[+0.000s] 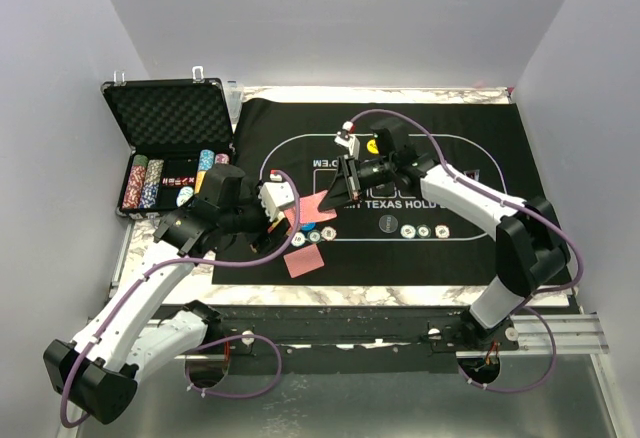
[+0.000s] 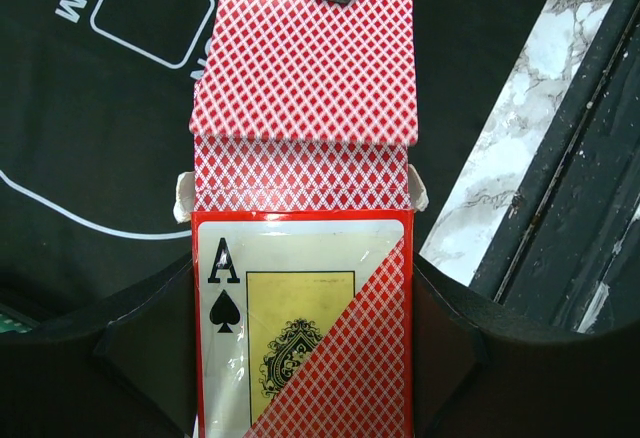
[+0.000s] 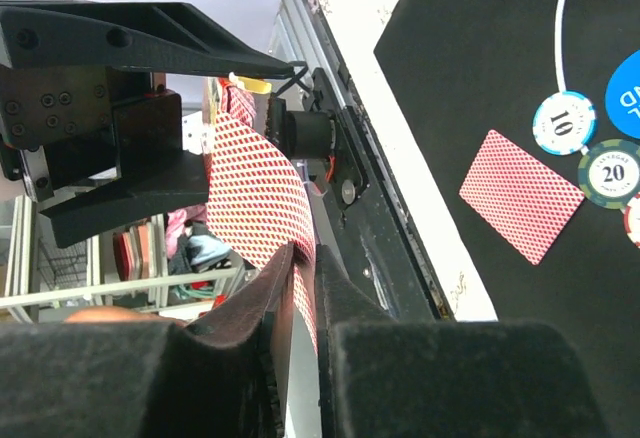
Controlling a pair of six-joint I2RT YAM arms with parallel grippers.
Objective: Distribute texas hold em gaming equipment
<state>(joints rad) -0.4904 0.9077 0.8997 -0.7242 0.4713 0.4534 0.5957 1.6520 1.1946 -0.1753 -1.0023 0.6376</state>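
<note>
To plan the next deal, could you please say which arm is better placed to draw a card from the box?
Likely right: the right claw pinches a red-backed card protruding from the card box, which the left claw holds.

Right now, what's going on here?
The left pincer holds the open card box, the one with an ace of spades printed on it. The right pincer is shut on a red-backed card that sticks partway out of the box. A second card lies face down on the felt mat near a few poker chips.
</note>
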